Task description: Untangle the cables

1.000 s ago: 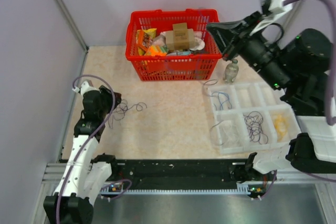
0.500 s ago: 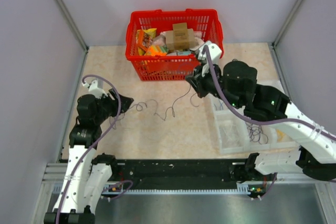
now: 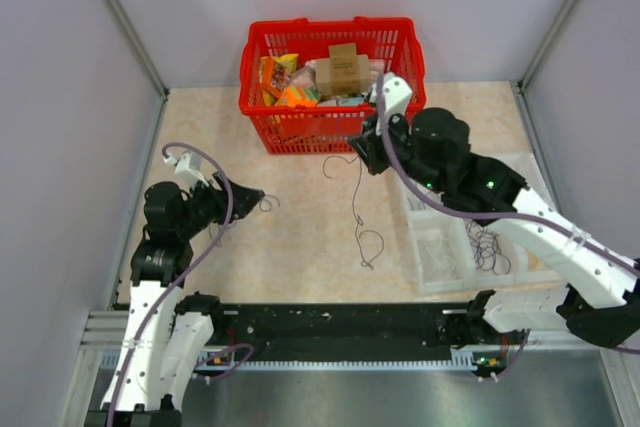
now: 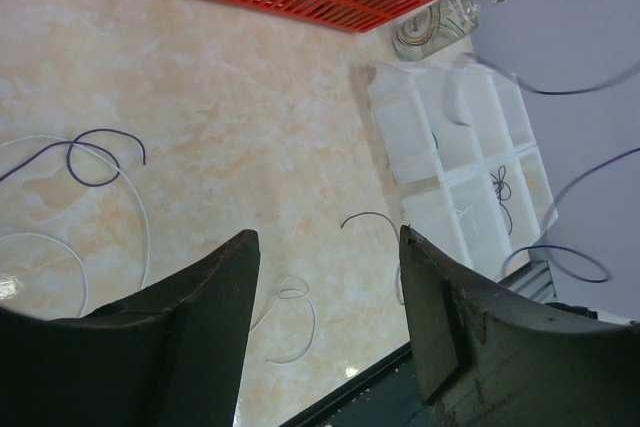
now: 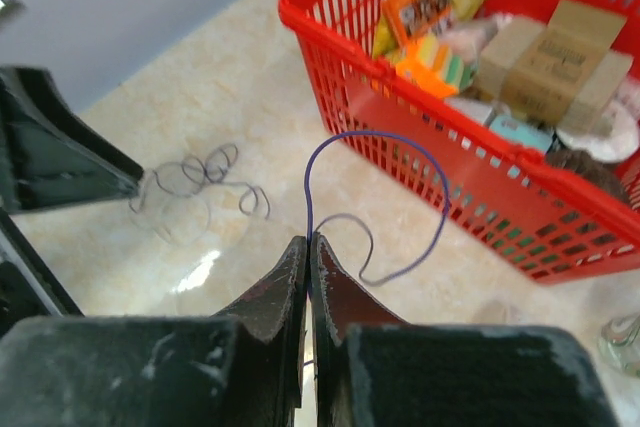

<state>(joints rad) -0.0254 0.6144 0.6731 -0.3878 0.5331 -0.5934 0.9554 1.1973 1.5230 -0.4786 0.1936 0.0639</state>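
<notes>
My right gripper is shut on a dark purple cable, held in front of the red basket. The cable loops above the pinched tips in the right wrist view, and its long end hangs down to the table in the top view. My left gripper is open and empty at the left of the table. A small tangle of thin cables lies by it. In the left wrist view the jaws stand wide apart above loose purple and white strands.
A red basket full of packets stands at the back. A white compartment tray with sorted cables sits at the right, under my right arm. A small glass bottle stands beside the tray. Grey walls close in both sides.
My right arm came down from high at the basket's right corner to the basket front. The purple cable, earlier stretched toward the tangle, now hangs free from the right gripper. The left gripper shifted slightly right.
</notes>
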